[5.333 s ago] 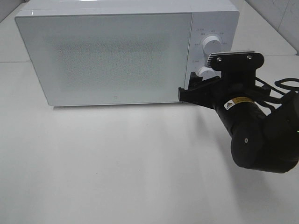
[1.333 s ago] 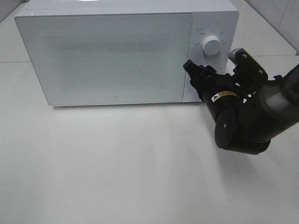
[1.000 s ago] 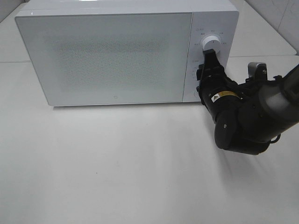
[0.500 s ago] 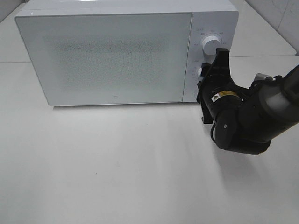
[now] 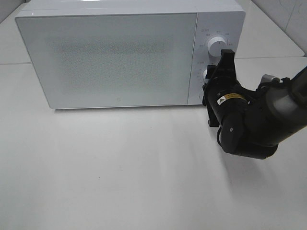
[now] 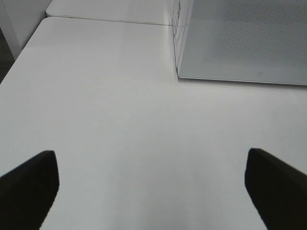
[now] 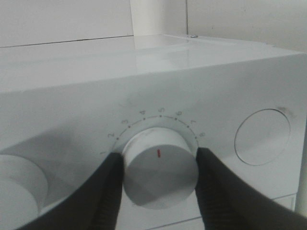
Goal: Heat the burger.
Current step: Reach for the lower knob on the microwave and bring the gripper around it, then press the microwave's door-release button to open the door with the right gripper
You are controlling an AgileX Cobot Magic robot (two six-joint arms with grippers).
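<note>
Gripping the microwave's [image 5: 120,57] lower knob [image 7: 158,158], our right gripper [image 7: 159,175] presses one finger against each side. The knob is white and round, its red mark near 5 on a numbered arc. The microwave door is shut. Our left gripper [image 6: 151,184] hangs spread wide near the microwave's front corner.

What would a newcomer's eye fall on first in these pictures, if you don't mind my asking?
The big white box-shaped microwave oven, door shut, at the back of the pale table draws the eye first. Next comes the black right claw, clamped on the lower round white dial of the oven's control panel, its red mark near the 5. The left claw hangs open over the table.
</note>
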